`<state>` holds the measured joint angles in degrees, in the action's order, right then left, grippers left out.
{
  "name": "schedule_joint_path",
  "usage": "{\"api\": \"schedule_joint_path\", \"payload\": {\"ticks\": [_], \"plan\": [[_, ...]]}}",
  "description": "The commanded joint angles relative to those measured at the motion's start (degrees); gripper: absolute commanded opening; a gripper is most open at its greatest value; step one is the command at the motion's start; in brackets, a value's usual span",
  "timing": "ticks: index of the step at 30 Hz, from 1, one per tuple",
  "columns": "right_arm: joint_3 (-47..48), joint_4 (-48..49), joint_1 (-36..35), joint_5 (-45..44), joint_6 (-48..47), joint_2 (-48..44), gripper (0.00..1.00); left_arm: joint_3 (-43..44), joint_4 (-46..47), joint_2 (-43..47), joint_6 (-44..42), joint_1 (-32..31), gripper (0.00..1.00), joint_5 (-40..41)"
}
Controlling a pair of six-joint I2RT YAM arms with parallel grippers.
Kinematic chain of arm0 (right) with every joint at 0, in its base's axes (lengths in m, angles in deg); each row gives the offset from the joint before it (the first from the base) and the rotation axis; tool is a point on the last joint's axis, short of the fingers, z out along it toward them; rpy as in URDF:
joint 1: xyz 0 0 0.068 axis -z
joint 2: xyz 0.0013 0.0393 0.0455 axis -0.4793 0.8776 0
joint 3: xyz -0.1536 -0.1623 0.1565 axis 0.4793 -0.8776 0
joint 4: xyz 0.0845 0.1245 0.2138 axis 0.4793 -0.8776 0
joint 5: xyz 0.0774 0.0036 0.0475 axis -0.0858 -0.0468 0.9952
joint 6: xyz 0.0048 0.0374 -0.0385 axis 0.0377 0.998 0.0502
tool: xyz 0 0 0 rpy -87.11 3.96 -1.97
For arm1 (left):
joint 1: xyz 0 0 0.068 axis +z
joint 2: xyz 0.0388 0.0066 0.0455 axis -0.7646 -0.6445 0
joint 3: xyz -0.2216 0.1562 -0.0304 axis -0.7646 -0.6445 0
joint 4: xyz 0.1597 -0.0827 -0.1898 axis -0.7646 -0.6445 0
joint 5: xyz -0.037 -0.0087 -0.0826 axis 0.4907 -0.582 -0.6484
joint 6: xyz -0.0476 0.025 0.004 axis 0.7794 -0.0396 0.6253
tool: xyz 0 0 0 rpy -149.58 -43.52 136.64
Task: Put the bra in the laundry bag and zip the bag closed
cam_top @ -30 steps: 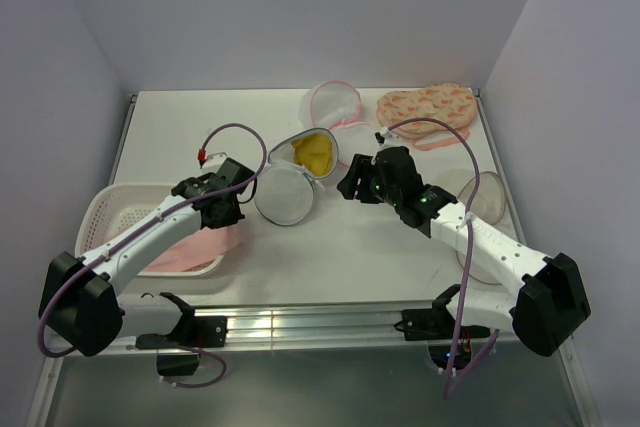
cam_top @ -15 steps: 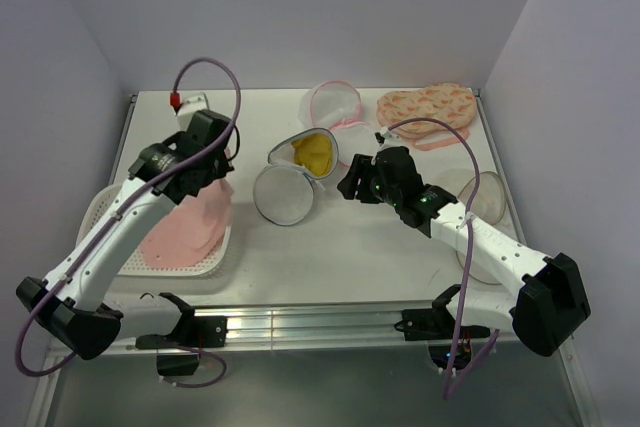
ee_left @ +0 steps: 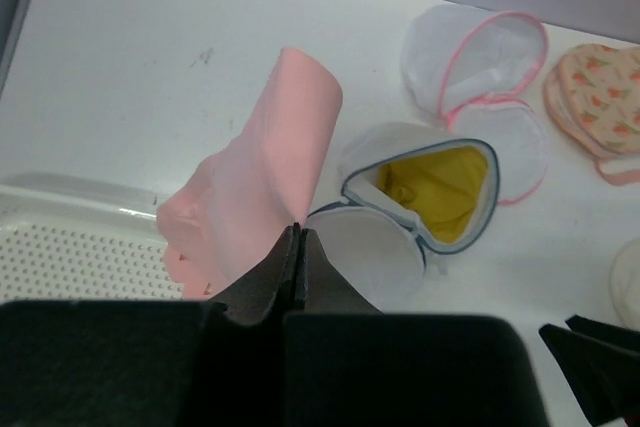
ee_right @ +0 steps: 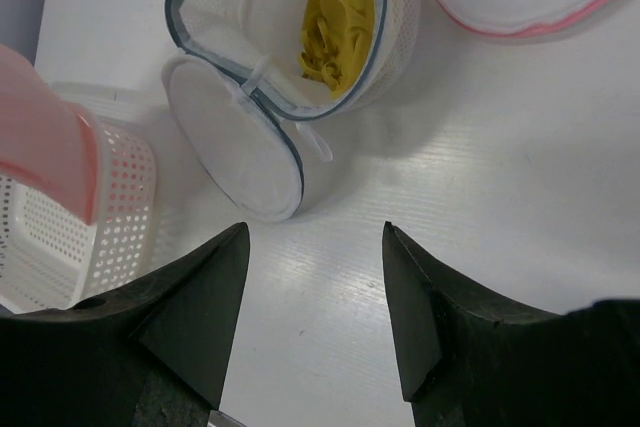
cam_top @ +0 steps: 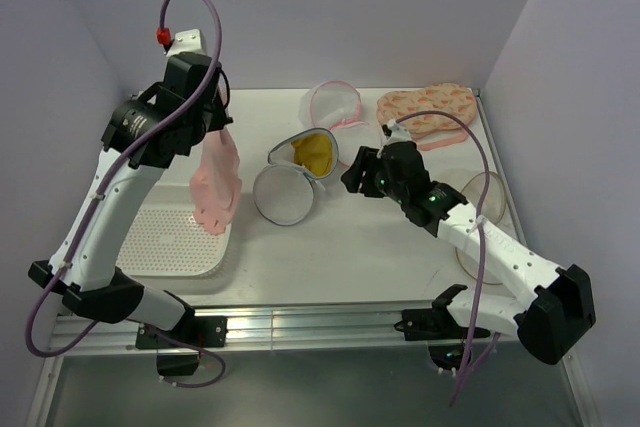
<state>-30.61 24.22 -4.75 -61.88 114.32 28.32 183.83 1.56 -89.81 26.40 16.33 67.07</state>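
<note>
Left fingers pinch shut on the pink bra, which hangs over the basket. Right fingers stand wide near the open bag.

Bare table in front of the open laundry bag gives free passage. Left of the bag, a pink bra hangs over a white basket. Just behind the bag sits a pink-rimmed mesh bag. The right gripper crowds the bag's right side.

the bra is pale pink, the laundry bag white mesh rimmed grey, the cloth inside yellow.
</note>
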Motion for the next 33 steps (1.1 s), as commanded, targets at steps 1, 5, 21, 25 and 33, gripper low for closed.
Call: {"api": "schedule_joint_path", "payload": {"ticks": [1, 5, 21, 25, 33], "plan": [[3.4, -1.4, -0.1, -2.7, -1.3, -2.9, 0.63, 4.4, -1.6, -0.8, -2.7, -2.7, 0.00, -4.3], [3.7, -2.9, -0.1, -5.1, -1.7, -4.0, 0.63, 0.5, -0.3, -1.8, -1.7, -7.7, 0.00, -6.4], [2.3, -10.8, 4.7, -12.5, -2.3, -14.8, 0.63, -29.6, 23.5, -6.8, 12.2, -31.0, 0.00, -16.6], [2.3, -13.3, 8.4, -12.4, -2.9, -21.3, 0.63, -27.9, 28.4, -13.0, 13.1, -33.4, 0.00, -18.7], [3.1, -15.2, 10.2, -11.6, -4.2, -23.7, 0.64, -22.0, 38.0, -24.1, 13.7, -34.9, 0.00, -23.5]]}}
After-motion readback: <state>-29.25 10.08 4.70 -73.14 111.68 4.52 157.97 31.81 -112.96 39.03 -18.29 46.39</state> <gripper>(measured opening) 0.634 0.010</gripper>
